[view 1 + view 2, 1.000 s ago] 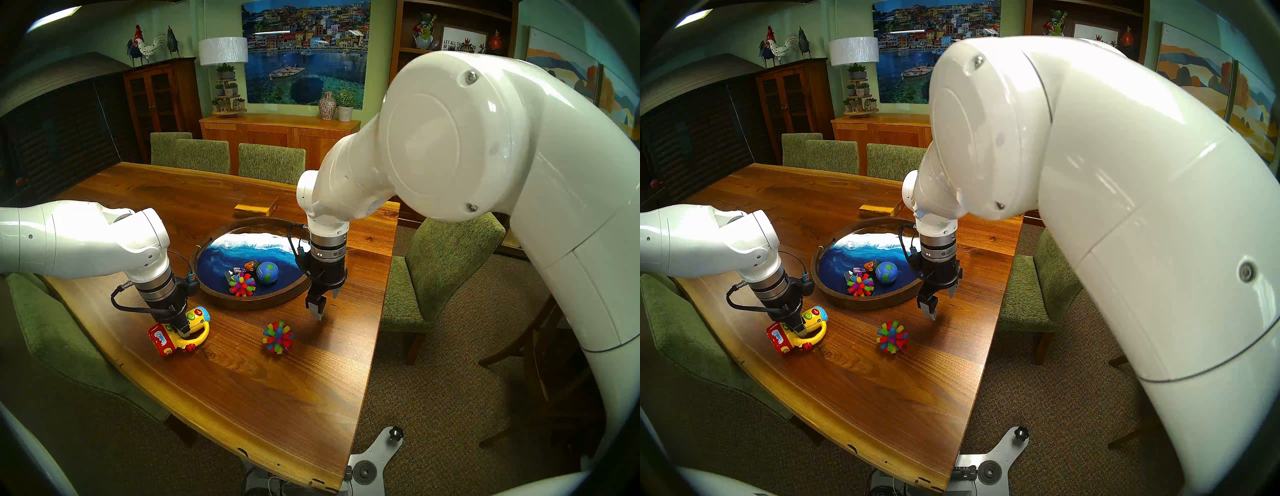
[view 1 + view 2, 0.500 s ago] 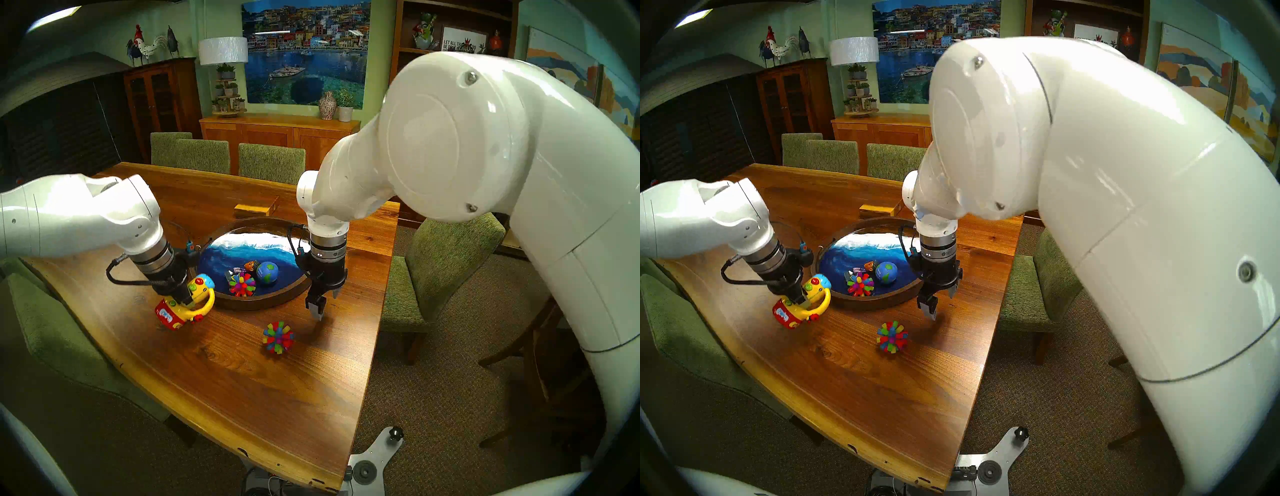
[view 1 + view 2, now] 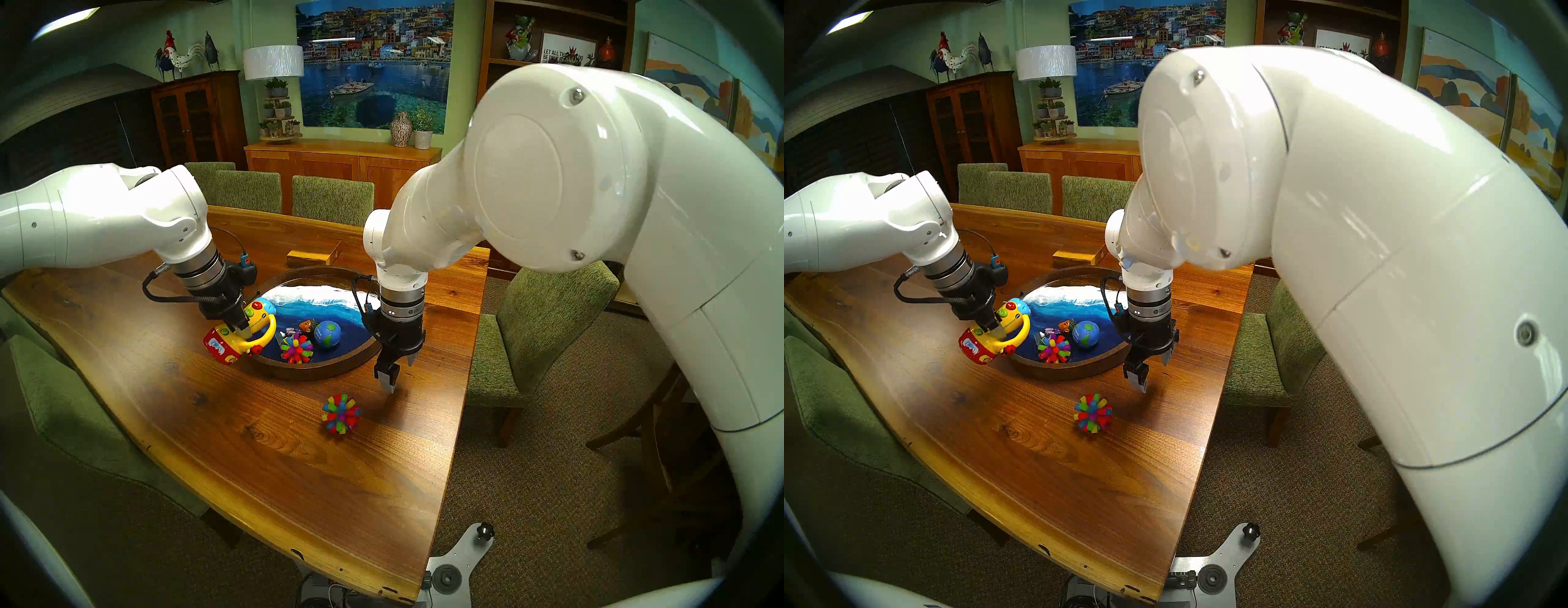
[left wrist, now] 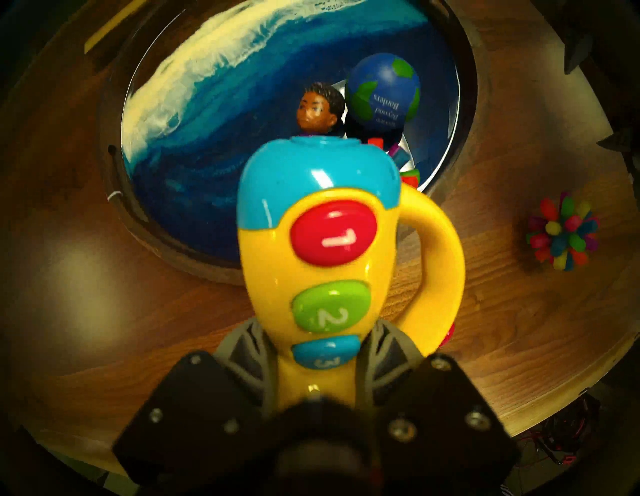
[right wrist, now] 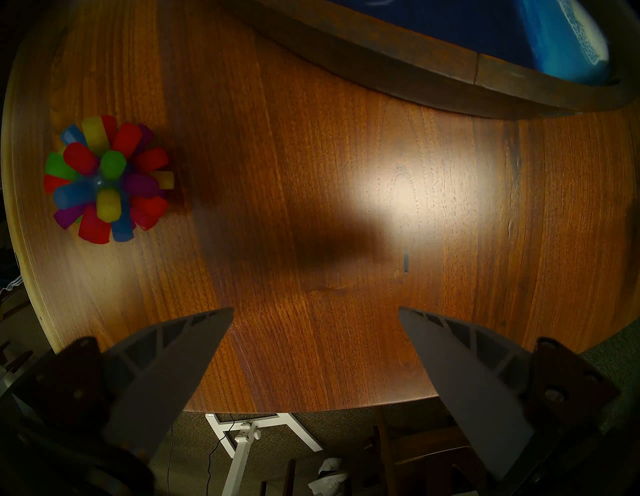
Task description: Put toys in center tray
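My left gripper is shut on the yellow toy flashlight, holding it in the air over the left near rim of the round sea-painted tray. The blue end points over the tray and the red head hangs outside it. In the left wrist view the fingers clamp the flashlight by its blue button. One spiky ball lies in the tray. Another spiky ball lies on the table in front of the tray, also in the right wrist view. My right gripper is open and empty, just right of it.
A blue-green globe ball and a small dark-haired doll lie in the tray. A light wooden block lies behind the tray. Green chairs stand around the table. The table's right edge is close to my right gripper.
My left gripper lifted the flashlight off the table and carried it up and right to the tray's rim. The right arm and the spiky balls have not moved.
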{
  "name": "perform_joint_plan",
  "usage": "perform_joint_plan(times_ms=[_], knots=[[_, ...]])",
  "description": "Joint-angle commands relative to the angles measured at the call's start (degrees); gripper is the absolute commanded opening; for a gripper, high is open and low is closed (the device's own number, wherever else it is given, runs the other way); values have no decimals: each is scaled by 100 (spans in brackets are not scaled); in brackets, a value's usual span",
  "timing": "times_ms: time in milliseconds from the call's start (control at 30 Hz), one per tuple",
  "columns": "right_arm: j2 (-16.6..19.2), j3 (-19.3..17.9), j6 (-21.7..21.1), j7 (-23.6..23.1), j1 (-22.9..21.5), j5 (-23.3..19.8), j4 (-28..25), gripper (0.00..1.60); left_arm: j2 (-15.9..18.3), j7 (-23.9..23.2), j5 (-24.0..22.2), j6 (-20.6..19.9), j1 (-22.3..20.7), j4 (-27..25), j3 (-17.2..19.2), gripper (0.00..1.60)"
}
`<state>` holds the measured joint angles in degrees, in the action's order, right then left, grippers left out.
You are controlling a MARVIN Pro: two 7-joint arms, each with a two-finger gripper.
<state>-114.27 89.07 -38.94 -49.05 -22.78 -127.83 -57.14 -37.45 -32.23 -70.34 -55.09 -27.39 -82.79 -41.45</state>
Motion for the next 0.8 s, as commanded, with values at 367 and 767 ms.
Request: perform_joint_plan(times_ms=[367,767], knots=[[14,4,2,1,-135,-3,78,160,-1448,-493,177,22,758,1720,376,0],[14,5,3,4,-123,-1,79,160,-1875,-636,209,233,1111,2768,430,0]])
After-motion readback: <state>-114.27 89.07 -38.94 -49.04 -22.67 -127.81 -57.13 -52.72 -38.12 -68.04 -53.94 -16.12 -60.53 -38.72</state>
